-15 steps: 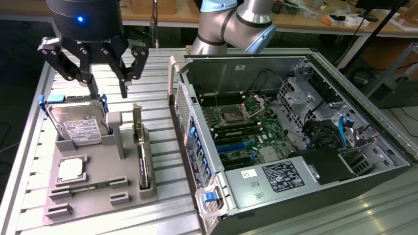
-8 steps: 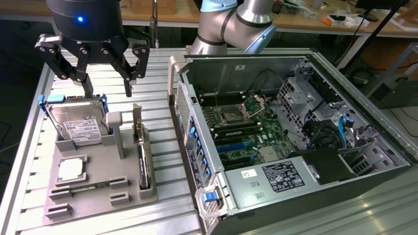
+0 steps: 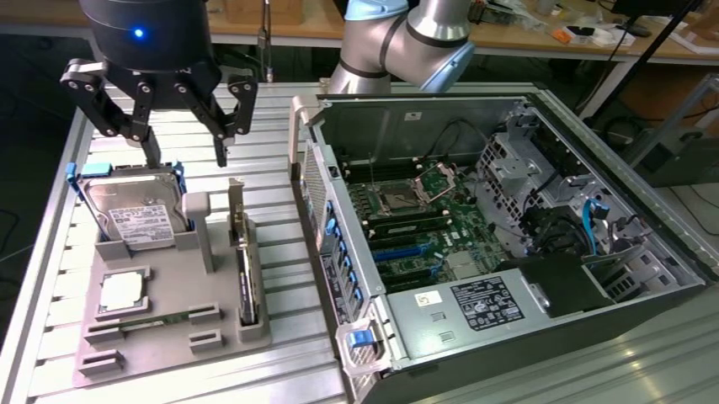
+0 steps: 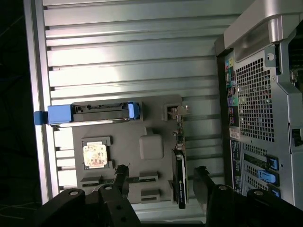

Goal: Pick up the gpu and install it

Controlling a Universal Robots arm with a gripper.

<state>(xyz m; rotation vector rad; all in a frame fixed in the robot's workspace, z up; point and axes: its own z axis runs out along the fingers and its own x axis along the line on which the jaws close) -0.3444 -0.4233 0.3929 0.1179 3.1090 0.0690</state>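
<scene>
Along the gray holder's edge nearest the computer case, the gpu stands on edge in a slot. Its long axis runs parallel to that edge, and its bracket end points toward the hard drive's end. Above the holder hangs the gripper, spread wide and empty.

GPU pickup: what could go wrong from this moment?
The open tool hangs above the grey holder. In the wrist view the gpu and a grey post both lie between its fingers, so coming down might catch the post. The hard drive stands close by and could get clipped.
</scene>
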